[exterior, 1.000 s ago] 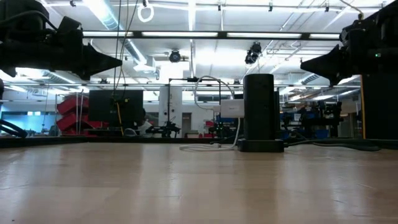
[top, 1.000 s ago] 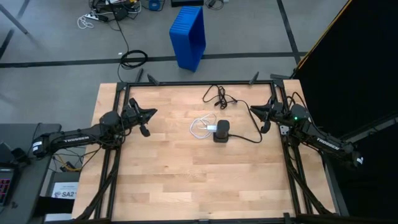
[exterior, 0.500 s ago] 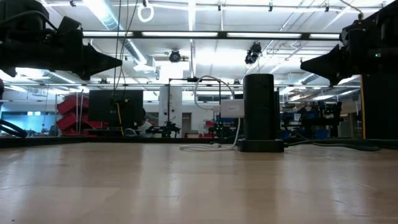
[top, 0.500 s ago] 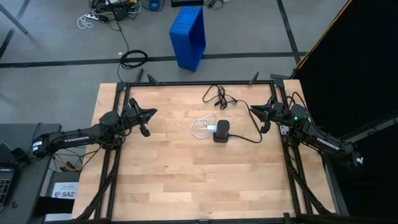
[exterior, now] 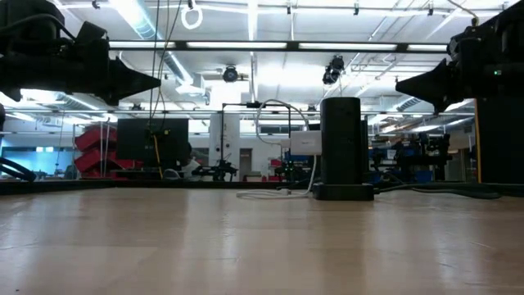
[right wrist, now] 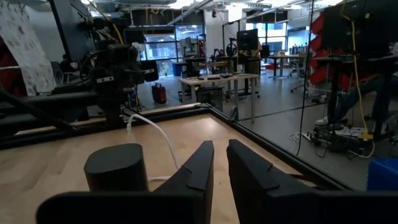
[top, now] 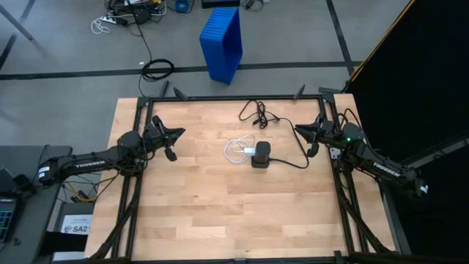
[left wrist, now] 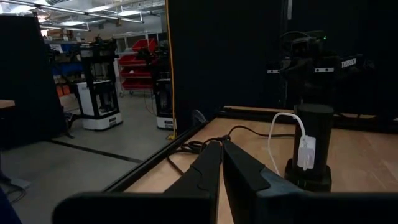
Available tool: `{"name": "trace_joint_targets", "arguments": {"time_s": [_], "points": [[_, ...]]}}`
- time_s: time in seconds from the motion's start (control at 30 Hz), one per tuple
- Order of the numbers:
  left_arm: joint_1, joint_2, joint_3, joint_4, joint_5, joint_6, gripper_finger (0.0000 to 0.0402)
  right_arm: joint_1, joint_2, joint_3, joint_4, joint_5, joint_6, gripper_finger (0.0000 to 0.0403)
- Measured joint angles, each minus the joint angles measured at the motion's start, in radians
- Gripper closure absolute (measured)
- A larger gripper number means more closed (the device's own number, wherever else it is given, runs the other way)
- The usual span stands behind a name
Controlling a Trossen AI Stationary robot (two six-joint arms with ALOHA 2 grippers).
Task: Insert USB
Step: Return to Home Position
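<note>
USB (top: 236,150) looped mid-counter (top: 220,213), seated through adapter (top: 250,152) in black outlet block (top: 261,155); insertion judged complete. Left hand (top: 176,134) and right hand (top: 299,130) raised at opposite counter edges, well apart from USB, fingers nearly closed, holding nothing. Step in hand judged homing; next move calls only for parking both arms clear of black cord (top: 256,114).

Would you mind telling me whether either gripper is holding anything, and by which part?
Nothing is held. The left gripper and the right gripper sit at opposite sides of the table, both shut on nothing; the USB cable lies mid-table, apart from both.
</note>
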Motion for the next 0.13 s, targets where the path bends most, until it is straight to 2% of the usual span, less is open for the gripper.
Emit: {"name": "trace_joint_targets", "arguments": {"time_s": [0.13], "points": [[0.000, 0.000, 0.000, 0.000, 0.000, 0.000, 0.0401, 0.000, 0.000, 0.000, 0.000, 0.000, 0.000, 0.0373]]}}
